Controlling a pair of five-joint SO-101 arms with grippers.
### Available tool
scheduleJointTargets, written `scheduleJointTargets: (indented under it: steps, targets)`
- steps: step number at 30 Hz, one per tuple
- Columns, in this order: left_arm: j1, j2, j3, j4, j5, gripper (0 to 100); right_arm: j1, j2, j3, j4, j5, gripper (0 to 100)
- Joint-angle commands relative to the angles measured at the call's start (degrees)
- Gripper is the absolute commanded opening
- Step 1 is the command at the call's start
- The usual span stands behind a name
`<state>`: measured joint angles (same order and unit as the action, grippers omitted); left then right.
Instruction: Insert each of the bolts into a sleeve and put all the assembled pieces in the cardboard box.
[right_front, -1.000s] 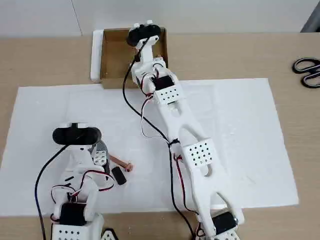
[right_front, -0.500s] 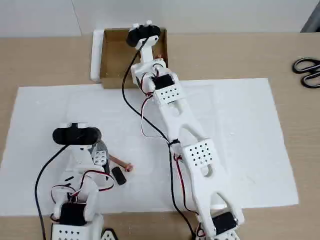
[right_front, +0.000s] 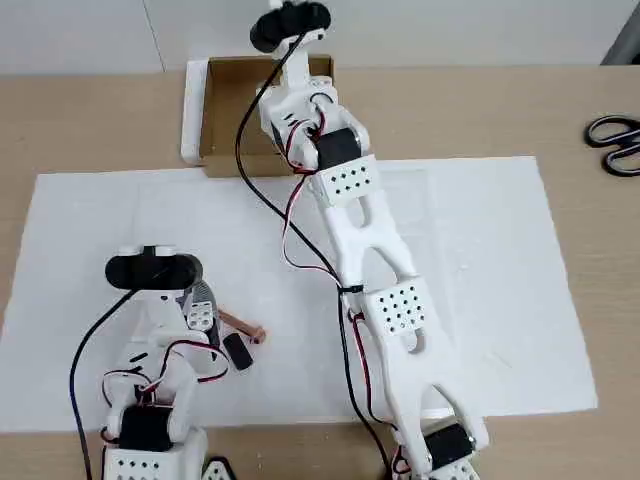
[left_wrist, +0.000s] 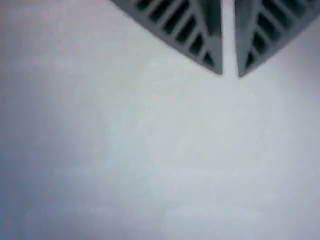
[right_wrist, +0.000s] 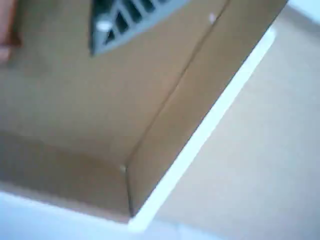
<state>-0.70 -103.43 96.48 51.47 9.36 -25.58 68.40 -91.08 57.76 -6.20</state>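
**A:** Tan tabletop (right_front: 90, 110), white paper sheet (right_front: 480, 260) spread over it. Start at your left. What have you got there?

**B:** Your left gripper (left_wrist: 229, 72) sits low over the sheet. Its tips are drawn nearly together, with only a thin slit between them, and they clasp nothing. Just beside it lies a copper bolt (right_front: 240, 325), and close to that a black sleeve (right_front: 237, 352). The two are apart, not yet joined.

**A:** And what has just moved?

**B:** Your right arm (right_front: 400, 305). Over the last second it has pushed on toward the far side of the cardboard box (right_front: 228, 110). The left arm has stayed put.

**A:** Meaning?

**B:** I'd judge you're at the drop-off end of a cycle, with that one pair on the sheet left to assemble.

**A:** Has the right gripper (right_wrist: 112, 25) let go?

**B:** I can't tell. It hangs over the inside of the box.

**A:** What's in the box?

**B:** The floor you can see is bare brown card. A reddish smear at the edge of the right wrist view is too blurred to name. From above, the arm hides the box's right part. Farther right, scissors (right_front: 614, 143) lie on the table, off the sheet.
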Motion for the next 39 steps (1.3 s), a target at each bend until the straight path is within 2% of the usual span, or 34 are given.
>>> scheduleJointTargets:
  steps: [1,4,8,10,14,22,32,39]
  targets:
    - [-0.26,-0.7,-0.48,0.26,0.09,1,0.13,-1.89,-5.54,7.25,0.09,16.2]
    - [-1.67,-0.7,-0.48,0.44,-0.18,1,-0.13,-4.09,-5.36,14.02,0.09,16.2]
    - [-13.1,-0.7,-0.4,0.09,-0.26,1,-0.13,-9.01,-5.1,22.64,0.26,16.2]
    - [-17.85,-0.7,-0.31,-0.62,-0.18,1,-0.22,-11.03,-5.1,26.86,2.55,16.2]
    - [-20.84,-0.7,-0.31,-0.26,-0.18,1,-2.95,-13.49,-5.01,38.46,9.14,16.2]
    - [-20.92,-0.7,-0.48,0.97,-0.18,1,-8.04,-14.02,-3.25,39.25,8.44,16.2]
    - [-21.1,-0.7,-1.01,3.08,-0.26,1,-10.95,-22.55,26.29,39.34,8.18,16.2]
    - [-32.09,-0.7,-1.36,3.78,-0.26,1,-14.99,-33.19,45.1,39.16,3.34,16.2]
